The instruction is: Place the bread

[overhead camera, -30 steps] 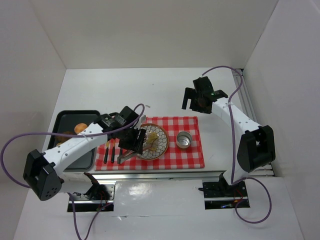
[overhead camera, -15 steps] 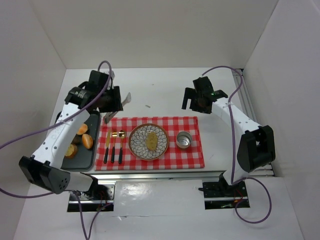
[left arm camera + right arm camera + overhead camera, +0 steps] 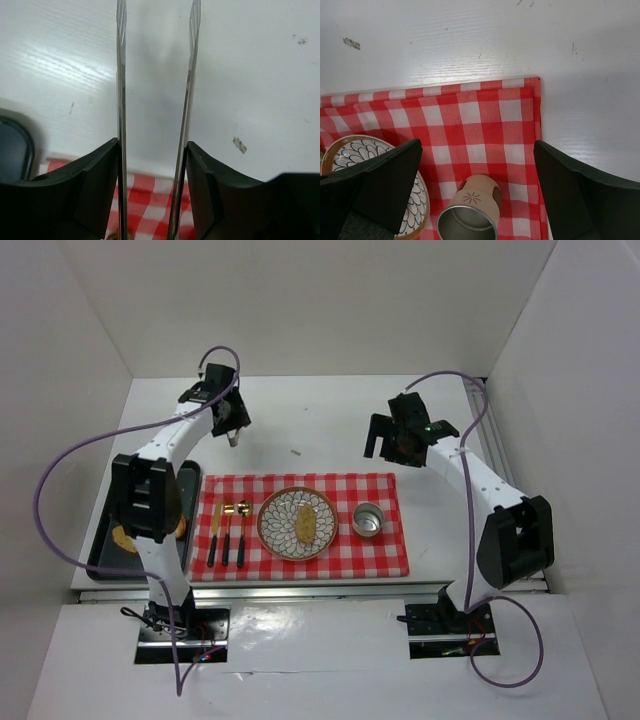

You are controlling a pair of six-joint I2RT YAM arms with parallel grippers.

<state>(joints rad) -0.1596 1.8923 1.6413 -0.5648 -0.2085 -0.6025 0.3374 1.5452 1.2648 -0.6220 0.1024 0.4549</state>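
The bread [image 3: 305, 521] lies lengthwise front-to-back on the plate [image 3: 278, 539], nearer and rightward of my left end effector [image 3: 232, 438], whose tongs gape narrowly, empty.

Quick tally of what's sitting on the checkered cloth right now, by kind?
Patterned plate: 1
Bread slice, on the plate: 1
Metal cup: 1
Cutlery pieces: 3
Total: 6

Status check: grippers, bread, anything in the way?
Left gripper open, holding tongs with nothing between them, over bare table. Right gripper open, empty. Bread flat on patterned plate. Nothing in the way.
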